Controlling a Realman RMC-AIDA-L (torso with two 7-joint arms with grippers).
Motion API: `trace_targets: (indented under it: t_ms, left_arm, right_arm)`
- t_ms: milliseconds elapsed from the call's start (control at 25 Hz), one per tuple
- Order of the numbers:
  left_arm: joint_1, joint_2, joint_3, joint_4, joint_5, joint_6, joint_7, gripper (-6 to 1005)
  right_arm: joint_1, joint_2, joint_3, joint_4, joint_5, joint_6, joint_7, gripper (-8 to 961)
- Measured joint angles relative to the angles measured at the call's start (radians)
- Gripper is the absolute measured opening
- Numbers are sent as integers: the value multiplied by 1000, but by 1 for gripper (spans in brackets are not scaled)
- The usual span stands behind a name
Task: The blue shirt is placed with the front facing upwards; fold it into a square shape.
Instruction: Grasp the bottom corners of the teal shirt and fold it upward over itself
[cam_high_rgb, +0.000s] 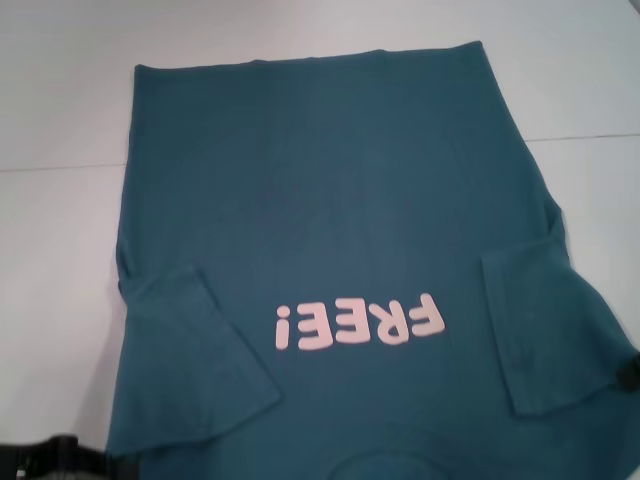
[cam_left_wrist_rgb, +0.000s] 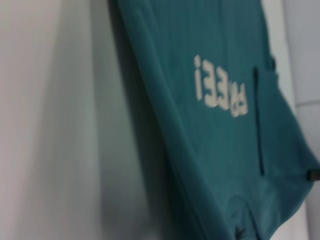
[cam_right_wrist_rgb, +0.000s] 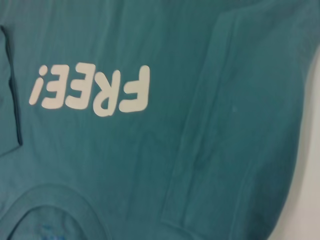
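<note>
Left gripper: only a dark piece shows at the bottom near corner of the head view, at the shirt's edge; I cannot tell how its fingers stand.

Right gripper: a small dark bit at the right edge of the head view, at the shirt's side; its fingers are closed on the cloth.

Shirt: spread face up on the table, collar nearest the robot and hem at the far side. The pink lettering reads upside down from the head.

Sleeves: both already lie folded inward over the body, the left sleeve and the right sleeve on either side of the lettering.

Collar: round ribbed band, seen clearest from the right wrist.

Stage, as I judge it: sleeves in, body not yet folded lengthwise, so the square is still some steps off.

Handling: soft, light, limp cloth. It will sag and drag rather than hold shape, and layers may slip apart if only the top one is pinched.

Where to hold: probably the two near corners by the shoulders, both layers together, to carry the collar end toward the hem.

Containers: none in view.
</note>
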Motion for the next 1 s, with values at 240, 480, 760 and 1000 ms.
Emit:
trace_targets:
  t_ms: [240, 480, 760, 1000]
  left_arm:
    - [5, 0, 15, 16, 84, 64, 8, 46]
    - [27, -9, 33, 52, 93, 131, 23, 45]
    - [2, -4, 24, 52, 9, 171, 48, 45]
    - [-139, 30, 20, -70, -148, 79, -39, 45]
  right_arm:
    - [-38, 17, -4, -26, -38, -85, -21, 26]
    - [-64, 33, -5, -73, -55, -140, -39, 29]
    - [-42, 30, 61, -69, 62, -133, -85, 34]
    - [-22, 21, 124, -62, 261, -86, -51, 38]
